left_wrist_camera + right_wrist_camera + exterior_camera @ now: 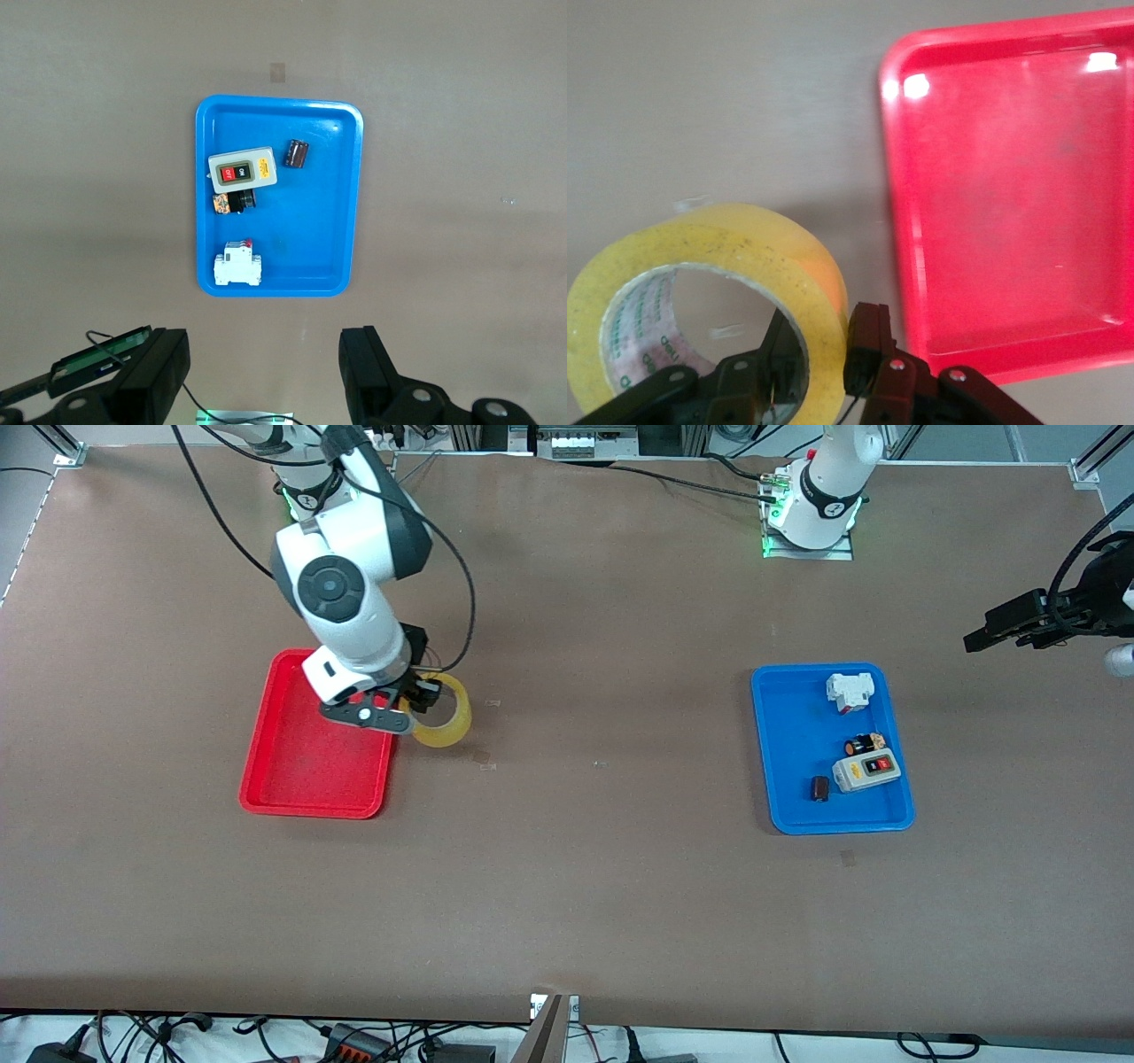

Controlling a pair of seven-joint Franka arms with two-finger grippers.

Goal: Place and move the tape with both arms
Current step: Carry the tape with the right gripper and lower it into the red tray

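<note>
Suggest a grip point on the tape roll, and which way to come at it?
Pinch the ring wall of the tape roll from above, one finger in the open core, one outside. The right gripper already holds it that way beside the red tray. The left gripper waits open above the blue tray.

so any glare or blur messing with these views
Right wrist view: bright white glare spots on the glossy red plastic tray, and the translucent yellow tape roll pinched by the right tool looks soft. Left wrist view: even light, blue plastic tray sharp. Front view: evenly lit, soft shadows only.
</note>
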